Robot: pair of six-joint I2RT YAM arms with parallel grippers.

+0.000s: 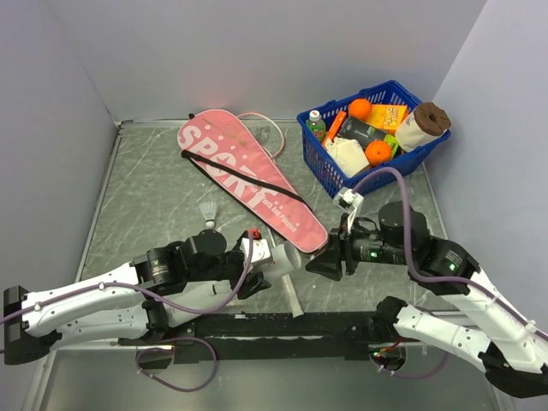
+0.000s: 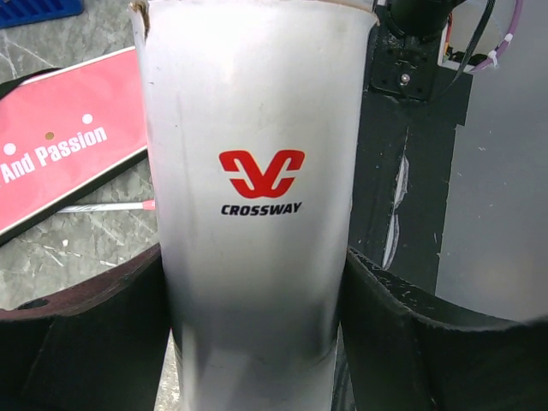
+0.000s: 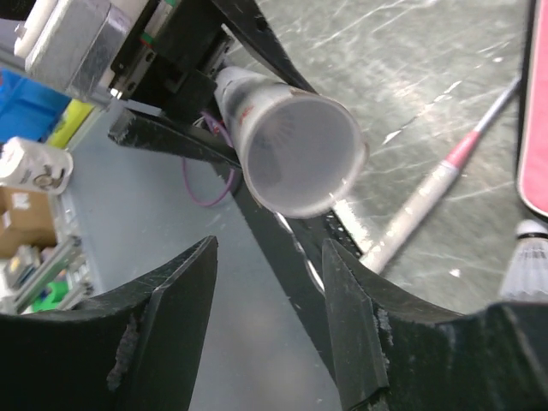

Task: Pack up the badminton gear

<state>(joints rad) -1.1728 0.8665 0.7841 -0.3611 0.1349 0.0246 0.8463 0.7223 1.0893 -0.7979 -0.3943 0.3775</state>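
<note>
In the top view, the left gripper point(image 1: 259, 257) at lower centre is clamped on the long white tube point(image 1: 279, 259). The tube's open end points at the right gripper point(image 1: 328, 259), which is near it, jaws apart and empty. The shuttlecock point(image 1: 208, 212) stands on the surface point(image 1: 145, 188) left of centre, beside the pink bag point(image 1: 248, 175).

The left wrist view shows the tube filling the frame, pinched between both fingers point(image 2: 94, 342).

The right wrist view looks into the tube's open mouth in the upper middle, with a racket handle point(image 3: 428, 201) lying at right and the shuttlecock at the lower right edge.

The step in hand appears to be loading the tube. The next move likely calls for the right gripper to take hold of the tube at the mouth.
</note>
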